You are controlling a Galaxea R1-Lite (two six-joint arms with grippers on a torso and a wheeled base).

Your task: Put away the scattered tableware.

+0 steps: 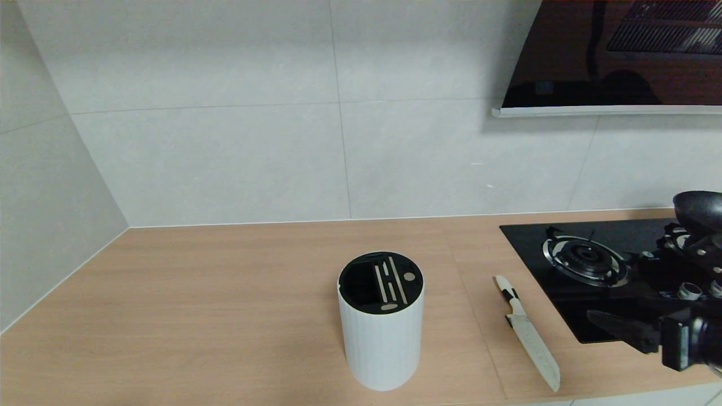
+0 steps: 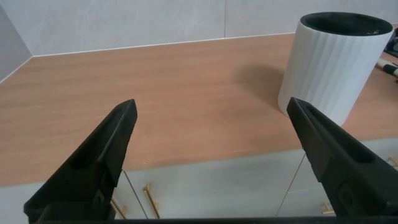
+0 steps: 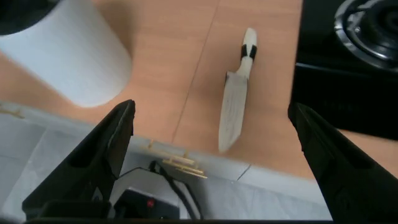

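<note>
Head view: the knife (image 1: 527,332) lies flat on the counter (image 1: 225,293) at lower right of the frame, between the white holder (image 1: 381,332) at lower centre and the stove (image 1: 586,265). Both the right gripper (image 3: 211,107), to the right of the knife, and the left gripper (image 2: 211,102) gape wide, holding nothing

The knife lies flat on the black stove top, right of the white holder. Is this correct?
Not quite. The knife lies flat on the wooden counter beside the stove top, not on it, as the head view shows. It is indeed right of the white holder.
</note>
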